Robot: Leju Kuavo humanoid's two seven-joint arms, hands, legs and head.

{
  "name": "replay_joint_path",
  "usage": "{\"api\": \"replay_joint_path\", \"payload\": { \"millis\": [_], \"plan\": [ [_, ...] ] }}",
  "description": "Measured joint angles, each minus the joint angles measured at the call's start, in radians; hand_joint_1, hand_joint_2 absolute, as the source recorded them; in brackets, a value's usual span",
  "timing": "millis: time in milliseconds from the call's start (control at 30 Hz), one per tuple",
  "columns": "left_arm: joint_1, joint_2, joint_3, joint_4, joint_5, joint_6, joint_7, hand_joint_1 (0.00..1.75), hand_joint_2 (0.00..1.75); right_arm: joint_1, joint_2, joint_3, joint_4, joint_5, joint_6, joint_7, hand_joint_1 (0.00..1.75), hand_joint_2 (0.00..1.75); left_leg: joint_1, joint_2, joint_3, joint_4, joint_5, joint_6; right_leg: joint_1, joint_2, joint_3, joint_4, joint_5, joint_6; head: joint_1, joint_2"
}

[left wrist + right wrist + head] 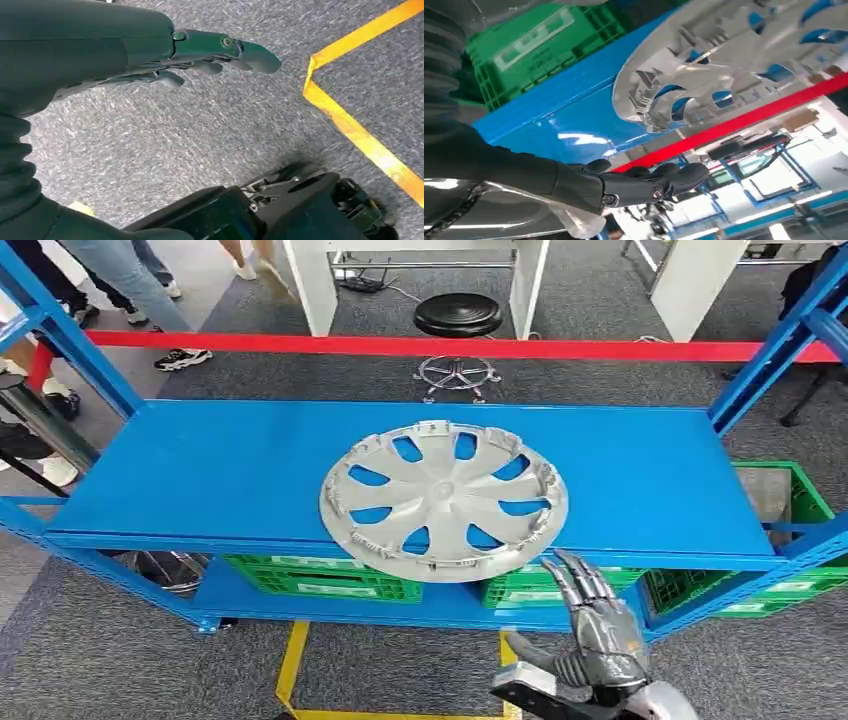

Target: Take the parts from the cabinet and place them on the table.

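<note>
A silver wheel cover [443, 500] with several cut-outs lies inner side up on the blue shelf [200, 480], its near rim overhanging the front edge. It also shows as the wheel cover [724, 55] in the right wrist view. My right hand [590, 625] is raised just below and right of that rim, fingers spread, holding nothing. In the right wrist view the right hand [634, 182] reaches out beside the shelf edge, apart from the cover. My left hand [200, 57] hangs over grey carpet, fingers loosely extended and empty.
Green crates [320, 578] stand on the lower blue shelf, another green crate [800, 500] at the right. Blue uprights [770, 360] frame both ends. A red bar [450, 346] runs behind the shelf. Yellow floor tape [295, 660] lies below. People's legs [120, 280] stand at back left.
</note>
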Motion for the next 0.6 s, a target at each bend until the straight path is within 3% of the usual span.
{"api": "replay_joint_path", "payload": {
  "millis": [233, 600],
  "plan": [
    [-0.025, 0.011, -0.015, 0.024, -0.021, -0.018, 0.020, 0.00, 1.75, -0.071, 0.000, 0.017, 0.095, 0.173, 0.027, 0.075, 0.00, 1.75, 0.000, 0.000, 0.001, 0.000, 0.000, 0.000, 0.000, 0.000, 0.000, 0.000, 0.000, 0.000, 0.000, 0.000],
    [-0.032, 0.018, -0.023, 0.037, -0.025, -0.021, 0.020, 0.00, 1.75, -0.092, 0.000, 0.028, 0.135, 0.198, 0.032, 0.084, 0.00, 1.75, 0.000, 0.000, 0.000, 0.000, 0.000, 0.000, 0.000, 0.000, 0.000, 0.000, 0.000, 0.000, 0.000, 0.000]
  ]
}}
